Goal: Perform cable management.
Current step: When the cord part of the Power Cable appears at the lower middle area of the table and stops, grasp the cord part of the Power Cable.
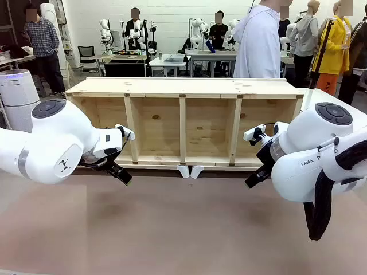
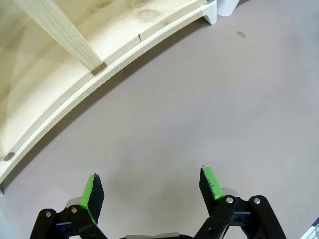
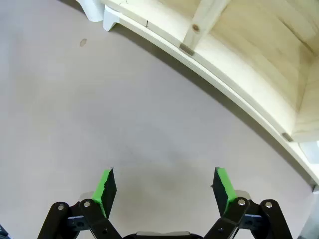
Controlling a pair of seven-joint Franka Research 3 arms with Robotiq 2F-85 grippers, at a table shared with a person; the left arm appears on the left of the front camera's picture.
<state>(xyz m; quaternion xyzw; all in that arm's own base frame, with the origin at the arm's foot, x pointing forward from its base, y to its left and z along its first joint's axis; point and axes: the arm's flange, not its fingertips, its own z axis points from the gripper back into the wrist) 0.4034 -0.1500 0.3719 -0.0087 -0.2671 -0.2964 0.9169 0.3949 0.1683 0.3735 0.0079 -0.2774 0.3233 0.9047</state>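
Left gripper point(image 2: 152, 181) and right gripper point(image 3: 163, 184) hover over bare table point(image 1: 183, 229), jaws released, nothing between them; cable's place, long axis and nearer arm: cannot tell; wooden rack point(image 1: 183, 123) at 12 o'clock of both; person point(image 1: 258, 46) beyond it, busy lab room behind.

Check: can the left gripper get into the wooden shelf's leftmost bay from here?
Probably yes. The left gripper is open, right in front of the leftmost bay, whose open side faces the robot; only bare table lies between it and the shelf's bottom rail.
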